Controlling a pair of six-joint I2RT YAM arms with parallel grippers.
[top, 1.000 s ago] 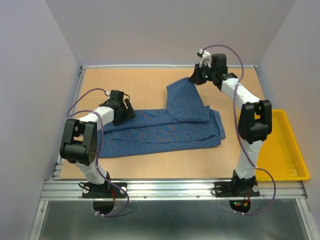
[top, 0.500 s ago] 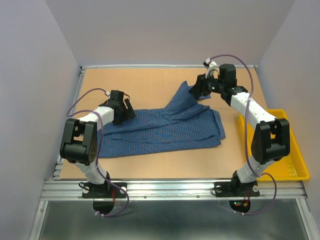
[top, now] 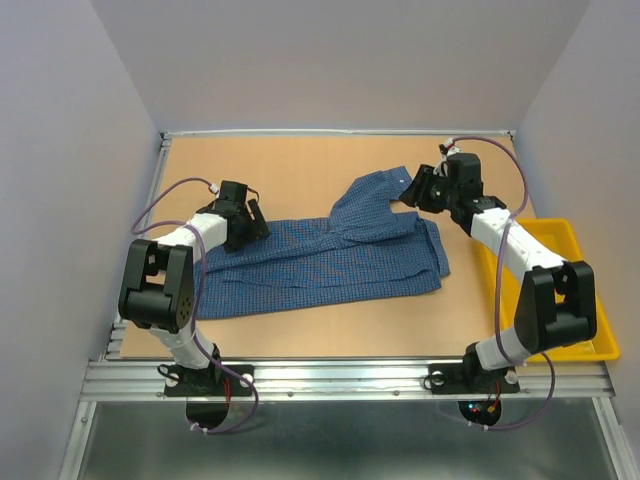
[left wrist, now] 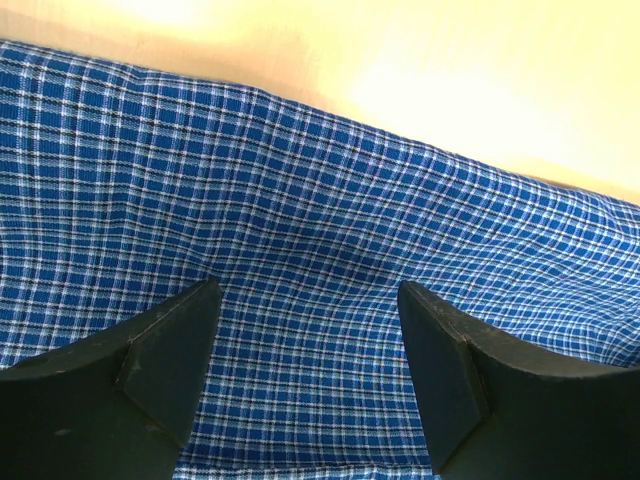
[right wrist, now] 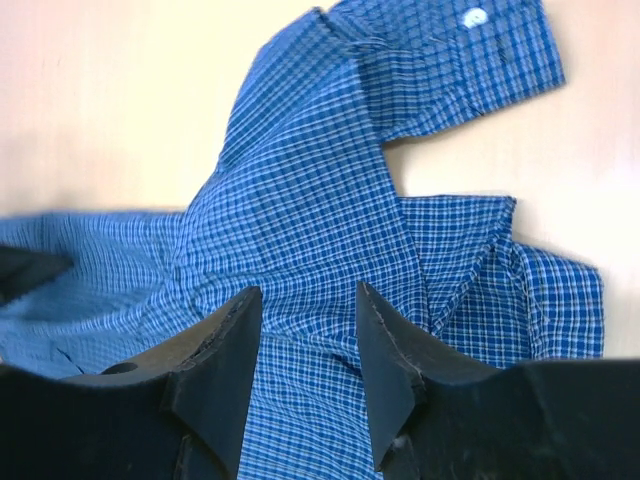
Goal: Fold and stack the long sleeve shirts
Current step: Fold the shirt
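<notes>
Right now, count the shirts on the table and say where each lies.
1: the blue checked shirt lies spread across the middle of the table, one sleeve angled toward the far right. Others could be hidden beneath it.

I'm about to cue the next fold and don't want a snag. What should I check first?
1. Right gripper open, holding nothing: ok.
2. Left gripper open over the shirt: ok.
3. Sleeve folded onto the body: not ok, it sticks out toward the far edge.
4. Shirt apart from the tray: ok.
5. Where the other sleeve lies: cannot tell.
</notes>
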